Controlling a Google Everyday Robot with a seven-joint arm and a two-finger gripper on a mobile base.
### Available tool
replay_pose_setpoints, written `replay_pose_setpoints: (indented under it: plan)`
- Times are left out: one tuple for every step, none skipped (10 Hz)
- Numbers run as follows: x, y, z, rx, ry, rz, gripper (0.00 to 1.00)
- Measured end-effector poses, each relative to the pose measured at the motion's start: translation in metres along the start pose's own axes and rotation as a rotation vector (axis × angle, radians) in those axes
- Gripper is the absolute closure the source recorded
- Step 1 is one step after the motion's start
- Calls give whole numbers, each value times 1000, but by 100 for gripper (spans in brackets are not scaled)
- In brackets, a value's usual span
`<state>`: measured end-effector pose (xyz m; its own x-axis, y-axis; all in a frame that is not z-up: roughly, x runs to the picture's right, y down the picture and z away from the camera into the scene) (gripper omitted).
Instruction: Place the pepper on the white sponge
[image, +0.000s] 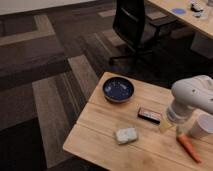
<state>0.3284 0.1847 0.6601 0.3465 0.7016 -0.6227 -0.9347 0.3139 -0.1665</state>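
A: Pepper (189, 147): flat on the worktop (97, 127), close to the near right edge, gripped by nothing. Looks ready to roll or skid off under a clumsy nudge.
B: Agreed. Tapers too, so probably squirts out of a pinch set too near the tip. White sponge (126, 134)?
A: Left of it, well apart, also near the front edge. Small and soft; likely lets a round thing tip off if dropped off-centre.
B: And the tool (167, 124)?
A: Open, empty, hanging low just behind the pepper, between the white cup (202, 126) and the small dark block (150, 115). Could knock the cup on the way down, or sweep the block during the carry left.
B: Dark blue bowl (118, 90) farther back?
A: Out of the path, seemingly. No worry there.
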Motion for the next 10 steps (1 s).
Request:
replay_pose_setpoints:
  plan:
    - [24,-13,8,23,19,40,35]
    - [44,-23,20,31,37,70,35]
    - [51,-26,26,30,44,81,35]
    - [59,-32,38,15,42,101,35]
    - [60,-35,44,0,36,109,35]
    - [61,-37,53,-15,36,113,35]
    - [61,-38,58,-27,35,117,35]
    - [61,-40,65,-39,33,120,35]
    - [58,-44,73,-46,30,121,35]
    - [58,-47,77,-45,33,122,35]
